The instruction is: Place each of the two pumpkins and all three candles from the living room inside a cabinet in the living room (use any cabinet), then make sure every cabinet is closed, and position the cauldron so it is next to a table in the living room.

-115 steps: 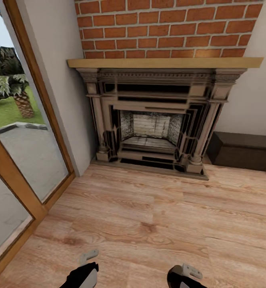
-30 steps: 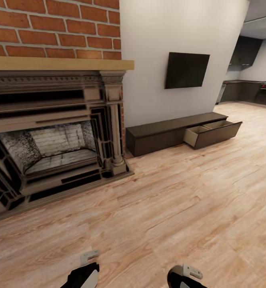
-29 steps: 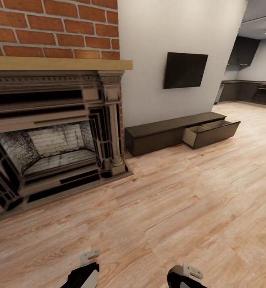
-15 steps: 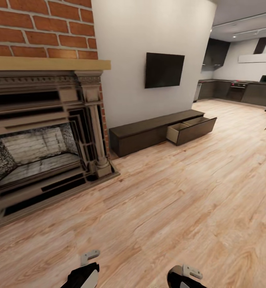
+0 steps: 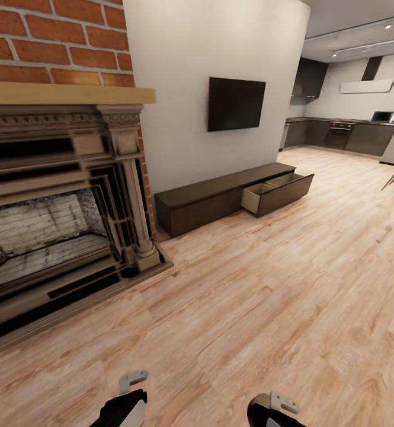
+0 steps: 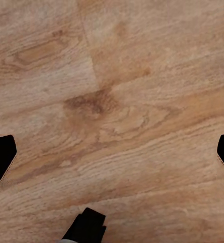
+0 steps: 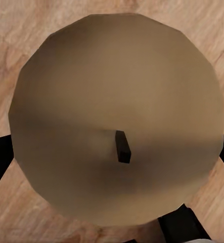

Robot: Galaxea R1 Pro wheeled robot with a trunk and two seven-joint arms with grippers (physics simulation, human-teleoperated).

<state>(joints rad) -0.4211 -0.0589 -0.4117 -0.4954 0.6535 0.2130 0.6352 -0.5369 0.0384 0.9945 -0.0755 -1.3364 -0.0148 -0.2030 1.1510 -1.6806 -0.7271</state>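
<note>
One candle (image 7: 117, 116) sits between the right end effector's (image 7: 114, 152) fingers.

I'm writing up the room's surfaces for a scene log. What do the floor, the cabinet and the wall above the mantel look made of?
The floor looks like light wood planks with a satin finish: grain, knots and board seams show. The cabinet appears to be dark brown matte wood, and its open drawer has a pale beige inside. The wall above the mantel is red brick with pale mortar lines.
</note>
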